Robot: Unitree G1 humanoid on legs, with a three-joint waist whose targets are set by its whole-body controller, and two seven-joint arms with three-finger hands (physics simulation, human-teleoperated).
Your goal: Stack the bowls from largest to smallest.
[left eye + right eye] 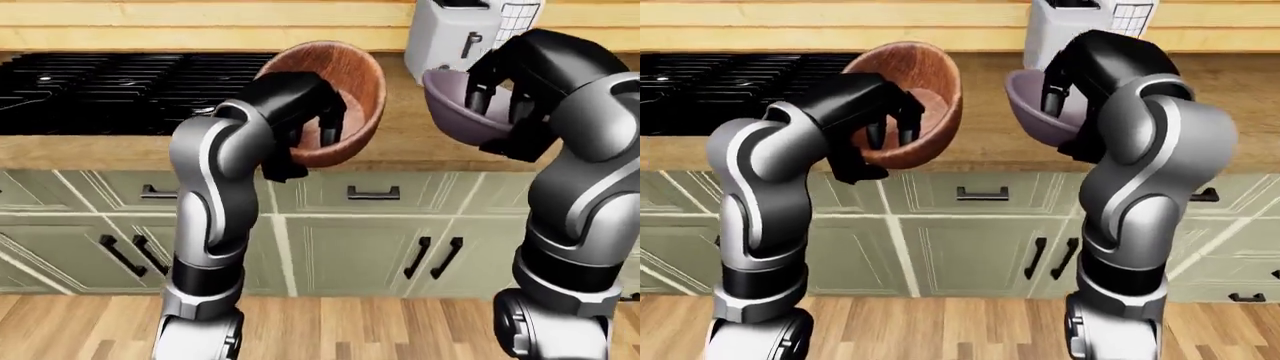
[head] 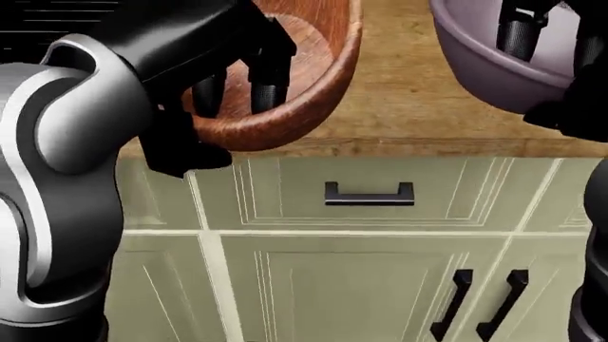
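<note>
left fingers [image 1: 325, 124] hook inside the tilted brown bowl [image 1: 350, 82].

All three cameras face the cabinet drawer handle [image 2: 368, 194]. The head view sits closest, tilted down, cutting off the floor below the cabinets. Both eye views stand farther off, sharing that handle, the stove [image 1: 100, 90] upper left and the floor [image 1: 350, 330] below.
</note>
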